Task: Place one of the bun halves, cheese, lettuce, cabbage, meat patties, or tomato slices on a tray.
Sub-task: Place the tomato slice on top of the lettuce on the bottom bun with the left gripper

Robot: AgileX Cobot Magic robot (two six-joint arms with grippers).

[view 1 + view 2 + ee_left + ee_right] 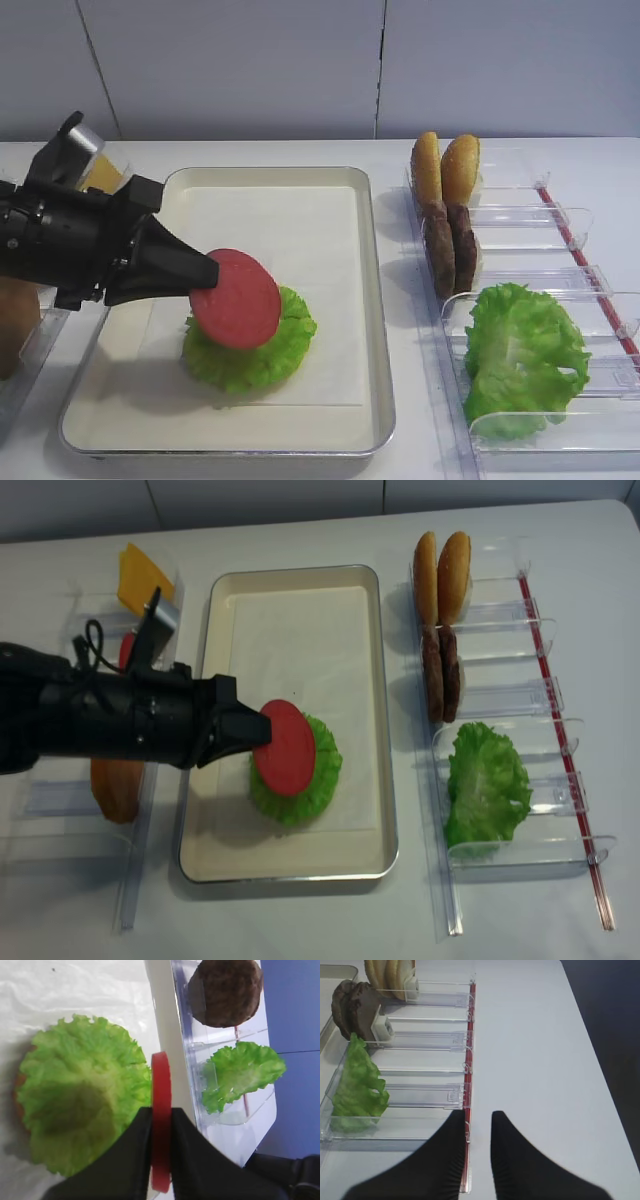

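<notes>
Left fingers (pixel 145 1135) pinch a tomato slice (pixel 235 298) tilted near-upright, seemingly just above the tray's (pixel 372 300) lettuce (pixel 290 340).

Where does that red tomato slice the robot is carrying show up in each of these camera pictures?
Exterior high: tomato slice left of centre, held tilted over the tray's lettuce leaf by the left hand.
Right wrist: not in it.
Left wrist: seen edge-on at bottom centre, pinched between the black fingers.
Exterior high (realsense): near the middle, above the same leaf.
Shared landmark: the lettuce in the clear bin, in all four views.
</notes>
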